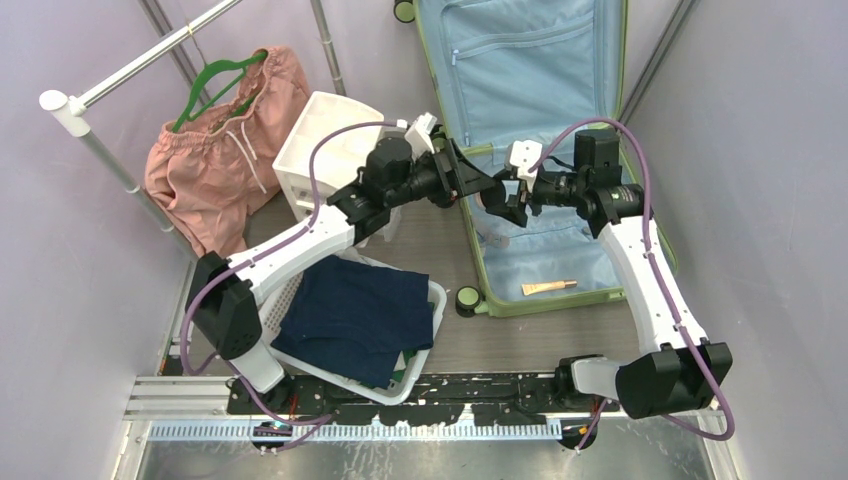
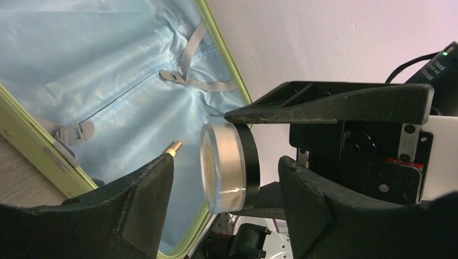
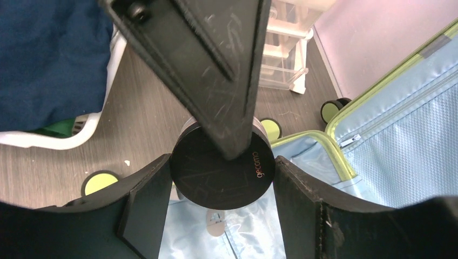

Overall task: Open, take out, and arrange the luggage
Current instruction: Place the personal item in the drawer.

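Your left gripper [image 1: 485, 185] and right gripper [image 1: 508, 203] crowd together over luggage [image 1: 560, 250] left rim; jar [image 2: 229, 167] fills right jaws, left fingers [image 2: 146, 194] straddle it with slim gaps; drawer unit [image 1: 315, 150] just left; basket [image 1: 436, 300] nearer you; floor strip [image 1: 450, 240] between basket and luggage passable; room around tube [image 1: 548, 287] open; raised lid [image 1: 520, 60] walls off back.

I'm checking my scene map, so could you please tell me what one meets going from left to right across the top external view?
Rail's white end cap, pink shorts, white drawer unit, open light-green suitcase.
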Controlling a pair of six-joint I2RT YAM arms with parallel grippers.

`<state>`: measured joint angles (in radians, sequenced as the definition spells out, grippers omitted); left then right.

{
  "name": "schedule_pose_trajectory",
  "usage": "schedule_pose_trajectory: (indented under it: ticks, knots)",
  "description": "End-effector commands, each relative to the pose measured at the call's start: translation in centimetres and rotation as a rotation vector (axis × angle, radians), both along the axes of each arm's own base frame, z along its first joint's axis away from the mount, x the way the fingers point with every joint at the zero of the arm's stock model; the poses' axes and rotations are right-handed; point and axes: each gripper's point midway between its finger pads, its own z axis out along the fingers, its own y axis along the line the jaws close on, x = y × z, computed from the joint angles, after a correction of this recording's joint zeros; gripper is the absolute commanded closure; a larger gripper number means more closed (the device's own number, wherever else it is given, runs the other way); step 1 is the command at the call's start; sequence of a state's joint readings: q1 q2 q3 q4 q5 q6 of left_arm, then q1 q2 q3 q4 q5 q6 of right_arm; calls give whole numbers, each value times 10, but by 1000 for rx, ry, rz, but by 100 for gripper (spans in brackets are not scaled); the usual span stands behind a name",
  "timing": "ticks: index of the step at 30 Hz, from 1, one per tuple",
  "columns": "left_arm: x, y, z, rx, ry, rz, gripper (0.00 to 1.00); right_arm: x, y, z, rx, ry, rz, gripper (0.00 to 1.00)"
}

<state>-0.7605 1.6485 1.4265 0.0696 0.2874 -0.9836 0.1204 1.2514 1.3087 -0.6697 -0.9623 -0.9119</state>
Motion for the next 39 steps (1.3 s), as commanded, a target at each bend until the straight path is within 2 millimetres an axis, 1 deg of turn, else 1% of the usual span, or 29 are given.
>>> schedule_pose_trajectory:
  ticks: [1, 6, 7, 8, 10, 11, 12, 13, 16, 17, 21, 24, 27, 28, 30, 33, 36, 39]
  knots:
    - [-8, -9, 21, -20, -48, -20, 32, 8, 8, 20, 44, -84, 7, 85]
    - [-13, -15, 13, 13, -32, -44, 49, 7, 12, 19, 49, -83, 12, 85]
    - [-13, -15, 11, 24, -32, -46, 55, 6, 14, 19, 51, -82, 18, 85]
    - [-13, -16, 13, 25, -40, -51, 65, 5, 15, 18, 53, -78, 20, 85]
    - [-14, -15, 8, 52, -35, -55, 87, 2, 18, 16, 56, -71, 25, 83]
    - [-13, -14, 8, 64, -41, -52, 95, 2, 18, 14, 57, -66, 25, 79]
    - [-13, -12, 6, 78, -47, -48, 98, 1, 19, 13, 59, -61, 23, 74]
    - [-12, -9, 5, 91, -57, -40, 100, 1, 19, 12, 64, -54, 20, 61]
    - [-8, 7, 3, 146, -112, 12, 100, -3, 18, 8, 78, -11, -1, 11]
    - [-5, 15, 2, 175, -133, 37, 100, -4, 17, 6, 80, 11, -12, 2]
    - [9, 60, -16, 336, -187, 134, 100, -15, 8, -13, 71, 140, -79, 0]
    - [15, 104, -43, 600, -231, 196, 100, -19, -5, -24, 78, 229, -164, 0]
    - [26, 145, -60, 882, -282, 241, 100, -12, -20, -33, 101, 308, -278, 0]
    - [29, 155, -65, 965, -287, 241, 100, -10, -24, -36, 112, 332, -308, 0]
    - [36, 169, -74, 1117, -297, 222, 99, -3, -31, -42, 132, 366, -355, 0]
    - [52, 182, -84, 1301, -315, 206, 99, 7, -37, -46, 162, 389, -407, 0]
    - [71, 188, -87, 1432, -357, 208, 97, 11, -40, -49, 173, 394, -424, 0]
    - [90, 187, -87, 1500, -397, 210, 96, 13, -40, -51, 171, 400, -427, 0]
